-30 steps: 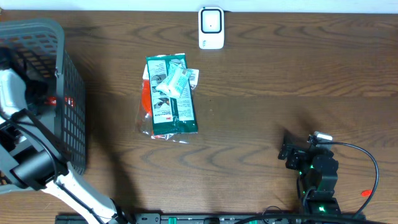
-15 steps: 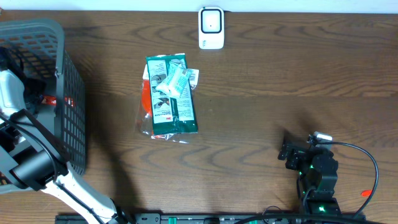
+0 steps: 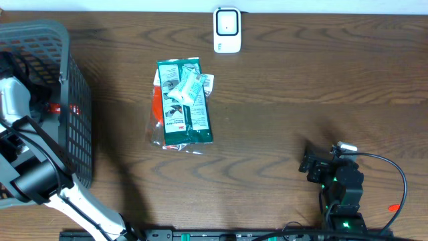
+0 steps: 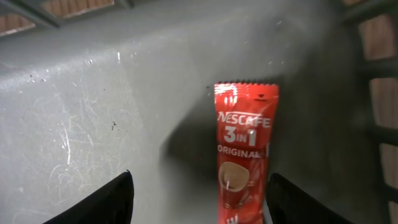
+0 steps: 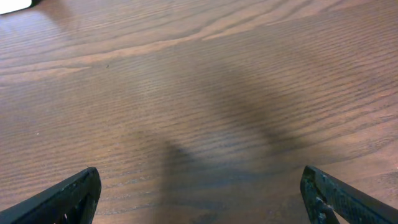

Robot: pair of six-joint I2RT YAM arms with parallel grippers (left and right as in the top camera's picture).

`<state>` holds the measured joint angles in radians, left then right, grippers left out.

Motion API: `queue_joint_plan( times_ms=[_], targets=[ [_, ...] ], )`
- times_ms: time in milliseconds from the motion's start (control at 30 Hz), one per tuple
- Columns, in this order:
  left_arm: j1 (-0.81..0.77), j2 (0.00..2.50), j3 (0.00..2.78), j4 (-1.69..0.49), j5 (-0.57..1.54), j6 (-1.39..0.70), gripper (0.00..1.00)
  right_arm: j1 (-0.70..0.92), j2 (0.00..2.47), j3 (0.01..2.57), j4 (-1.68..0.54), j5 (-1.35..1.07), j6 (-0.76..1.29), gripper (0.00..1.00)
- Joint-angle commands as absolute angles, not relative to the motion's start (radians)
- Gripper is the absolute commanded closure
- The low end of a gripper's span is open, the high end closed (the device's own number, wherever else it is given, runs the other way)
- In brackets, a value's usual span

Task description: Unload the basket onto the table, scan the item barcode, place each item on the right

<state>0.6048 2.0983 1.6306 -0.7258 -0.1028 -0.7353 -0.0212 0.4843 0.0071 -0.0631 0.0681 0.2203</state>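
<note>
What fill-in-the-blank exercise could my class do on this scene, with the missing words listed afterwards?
The red sachet ahead of the left gripper reads Nescafé 3 in 1 ____.
The right gripper hangs over bare wood with its jaws ____.
The packets on the table are mainly ____.
Missing words: Original; open; green.

grey basket (image 3: pixel 79 114), green packets (image 3: pixel 188 115), white scanner (image 3: pixel 227 30)

A red Nescafé 3-in-1 sachet (image 4: pixel 244 155) lies flat, label up, on the grey basket (image 4: pixel 81 124) floor. The white scanner (image 3: pixel 227 29) sits at the far edge of the surface (image 3: pixel 301 80).
</note>
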Motion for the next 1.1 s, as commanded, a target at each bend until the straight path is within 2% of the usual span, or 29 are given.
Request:
queue_joint_plan(
  times_ms=[0, 400, 733, 767, 867, 900, 1067],
  targets=[
    [0.603, 2.141, 1.619, -0.725, -0.105, -0.726, 0.32, -0.019, 0.485, 0.006, -0.065, 0.078, 0.231, 0.01],
    [0.603, 2.211, 1.619, -0.723, -0.101, -0.726, 0.32, -0.019, 0.485, 0.006, -0.068, 0.078, 0.231, 0.01],
    [0.593, 2.210, 1.620, -0.645, 0.018, -0.726, 0.32, -0.019, 0.511, 0.006, -0.063, 0.088, 0.231, 0.01],
    [0.591, 2.210, 1.620, -0.642, 0.018, -0.726, 0.36, -0.019, 0.511, 0.006, -0.064, 0.090, 0.231, 0.01],
    [0.580, 2.210, 1.620, -0.637, 0.015, -0.726, 0.63, -0.019, 0.511, 0.006, -0.064, 0.090, 0.231, 0.01],
    [0.577, 2.210, 1.620, -0.637, 0.015, -0.726, 0.69, -0.019, 0.511, 0.006, -0.064, 0.090, 0.231, 0.01],
    [0.570, 2.210, 1.620, -0.638, 0.015, -0.726, 0.73, -0.019, 0.511, 0.006, -0.063, 0.101, 0.232, 0.01]
  ],
)
